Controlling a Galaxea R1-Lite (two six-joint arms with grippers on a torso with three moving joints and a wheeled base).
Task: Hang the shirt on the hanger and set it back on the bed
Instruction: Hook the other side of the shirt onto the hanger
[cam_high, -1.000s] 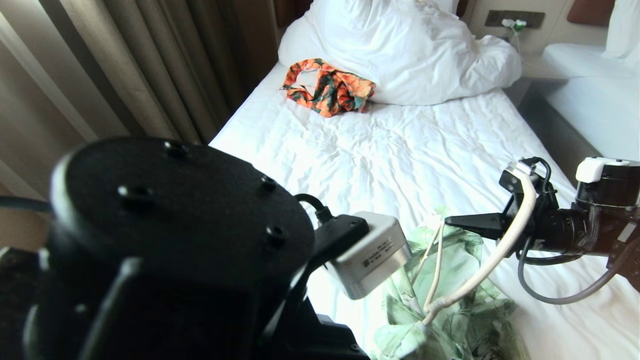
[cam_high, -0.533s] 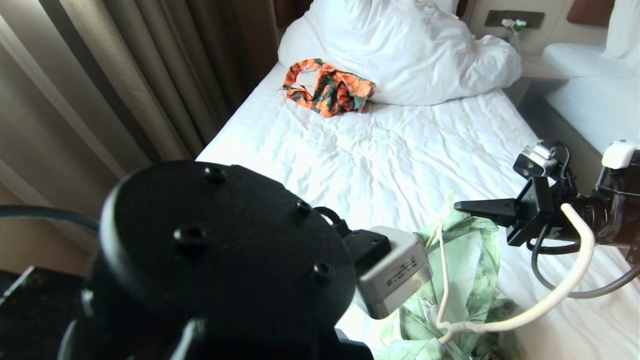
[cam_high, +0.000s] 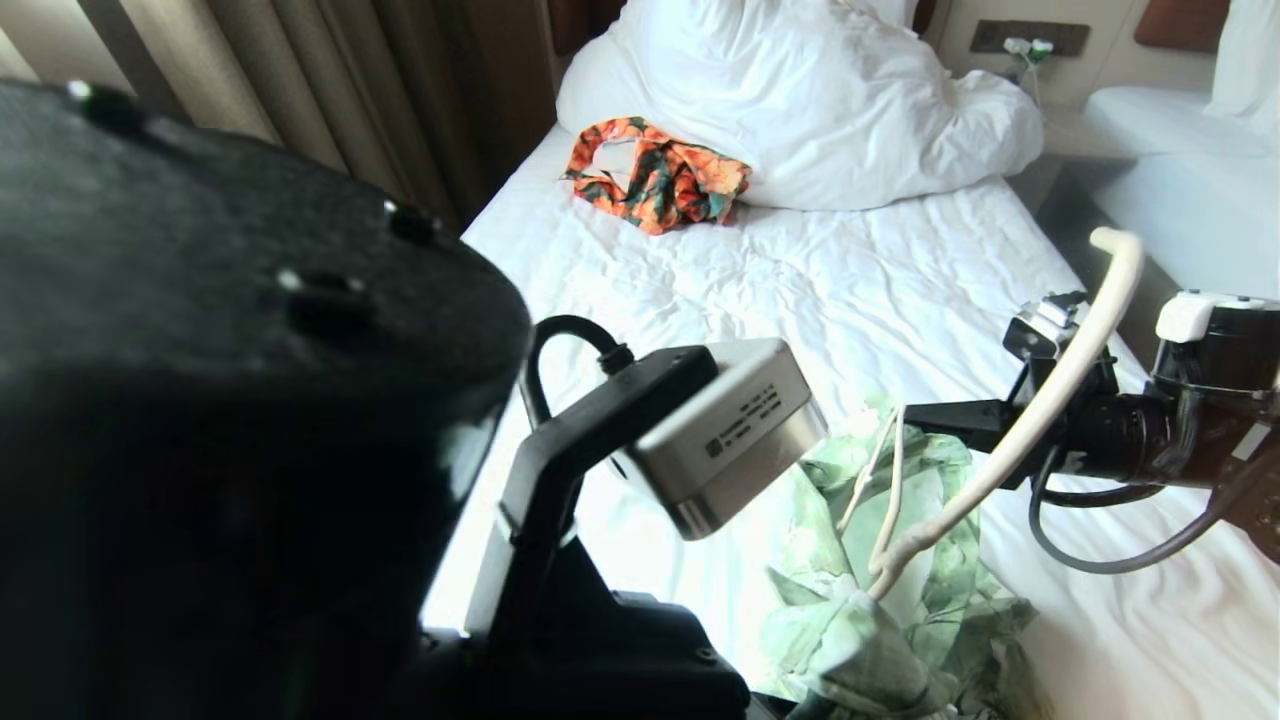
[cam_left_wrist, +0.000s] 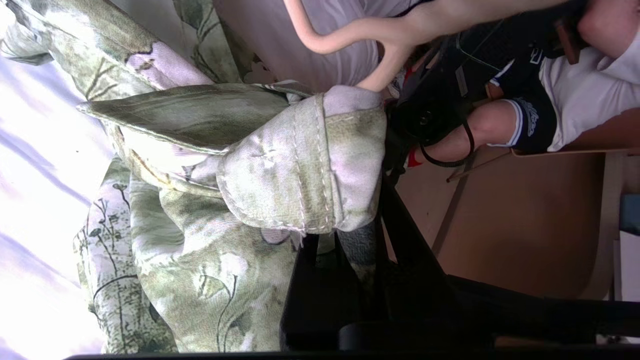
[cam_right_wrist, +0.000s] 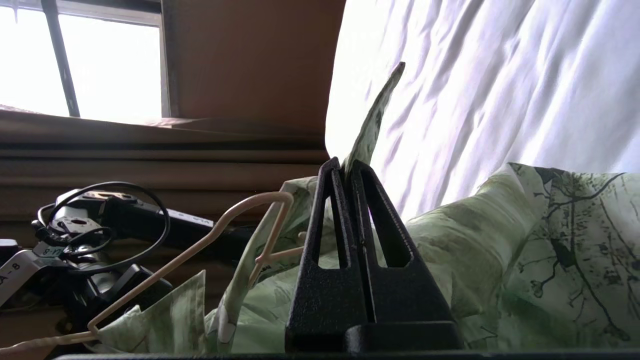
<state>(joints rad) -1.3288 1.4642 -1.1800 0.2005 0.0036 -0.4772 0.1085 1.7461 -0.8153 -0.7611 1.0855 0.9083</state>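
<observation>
The shirt (cam_high: 900, 590) lies bunched on the bed, partly lifted; left gripper (cam_left_wrist: 345, 225) and right gripper (cam_right_wrist: 348, 172) both pinch its soft cloth, jaws closed; the stiff hanger (cam_high: 1010, 450) sits between; grip hems.

Heavy beige-brown curtains (cam_high: 330, 110) hung in deep folds along the left of the room, down to the floor. A bright window (cam_right_wrist: 85, 60) with a dark frame bar let in strong daylight above a brown sill. At the far wall a dark wooden headboard (cam_high: 585, 20) stood, with a pale wall and a dark switch plate (cam_high: 1030, 38) beside it. A neighbouring white bed (cam_high: 1190, 190) lay at the right, across a narrow dark gap. A tan floor (cam_left_wrist: 520, 225) and a person seated on a chair (cam_left_wrist: 550, 90) showed in the left wrist view.
</observation>
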